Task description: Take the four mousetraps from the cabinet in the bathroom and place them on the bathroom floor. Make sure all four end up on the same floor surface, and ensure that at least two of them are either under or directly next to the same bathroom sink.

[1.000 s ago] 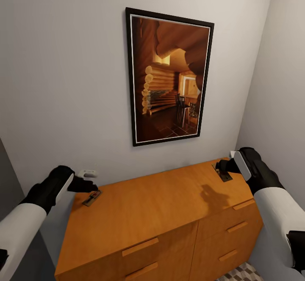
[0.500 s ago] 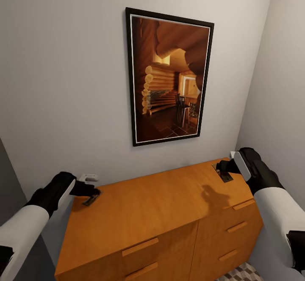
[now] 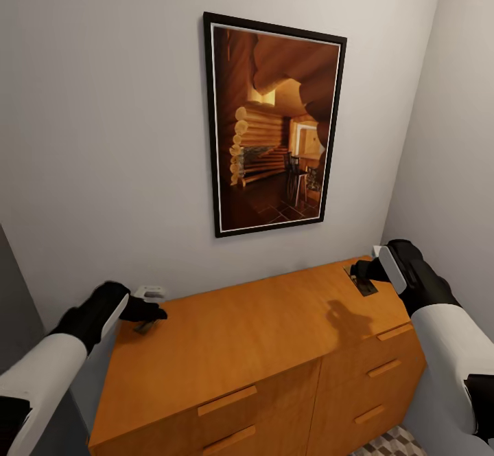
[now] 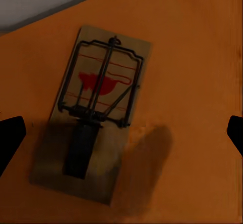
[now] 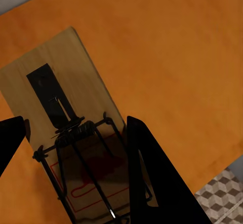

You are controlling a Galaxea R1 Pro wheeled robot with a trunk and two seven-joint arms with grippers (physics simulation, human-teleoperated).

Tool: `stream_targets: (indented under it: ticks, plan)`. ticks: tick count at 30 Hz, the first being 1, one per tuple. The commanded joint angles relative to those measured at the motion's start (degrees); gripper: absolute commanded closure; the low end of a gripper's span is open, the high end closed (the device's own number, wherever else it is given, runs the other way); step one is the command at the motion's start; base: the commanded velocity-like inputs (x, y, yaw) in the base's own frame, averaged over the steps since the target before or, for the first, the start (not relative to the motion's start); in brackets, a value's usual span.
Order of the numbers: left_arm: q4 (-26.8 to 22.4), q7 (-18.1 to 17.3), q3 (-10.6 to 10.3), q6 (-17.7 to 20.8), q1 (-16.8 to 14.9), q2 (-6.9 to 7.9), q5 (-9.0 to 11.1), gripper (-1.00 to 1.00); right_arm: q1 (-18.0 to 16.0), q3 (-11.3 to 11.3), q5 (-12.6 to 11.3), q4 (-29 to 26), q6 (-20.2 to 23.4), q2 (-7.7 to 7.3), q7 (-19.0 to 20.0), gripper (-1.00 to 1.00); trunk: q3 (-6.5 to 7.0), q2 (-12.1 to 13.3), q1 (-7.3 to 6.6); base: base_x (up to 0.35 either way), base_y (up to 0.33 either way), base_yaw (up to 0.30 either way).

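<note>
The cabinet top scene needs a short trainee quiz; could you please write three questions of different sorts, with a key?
1. True or false: the left gripper is closed on a mousetrap.
2. Which surface do both mousetraps rest on? A floor B cabinet C sink
3. What hangs on the wall above it?

Key: 1 false, its fingers stand apart around the trap. 2 B. 3 a framed picture.

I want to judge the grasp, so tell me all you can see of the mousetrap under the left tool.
The mousetrap is a flat tan wooden board carrying black wire parts, a dark metal plate and a red printed mark. It lies flat on the orange-brown cabinet top, near its left rear corner, close to the wall. The left tool hangs over it, open, with one fingertip on each side, neither touching it.
</note>
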Motion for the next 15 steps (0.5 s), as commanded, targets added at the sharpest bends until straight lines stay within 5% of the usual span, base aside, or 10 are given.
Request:
stream_targets:
  ticks: [1, 8, 15]
  plan:
    - [0.6, 0.1, -0.3, 0.1, -0.1, -0.36, 0.3, -1.0, 0.0, 0.0, -0.6, 0.0, 0.2, 0.0, -0.6, 1.0, -0.08, -0.1, 0.01, 0.0, 0.0, 0.0]
    - [3.9, 0.2, -0.3, -5.1, -0.1, -1.06, 0.2, -1.0, 0.0, 0.0, -0.6, 0.9, 0.2, -0.02, -0.6, 1.0, -0.08, -0.1, 0.01, 0.0, 0.0, 0.0]
    - [4.6, 0.2, -0.3, -6.1, -0.1, -0.5, 0.2, -1.0, 0.0, 0.0, -0.6, 1.8, 0.2, -0.06, -0.6, 1.0, -0.08, -0.1, 0.01, 0.0, 0.0, 0.0]
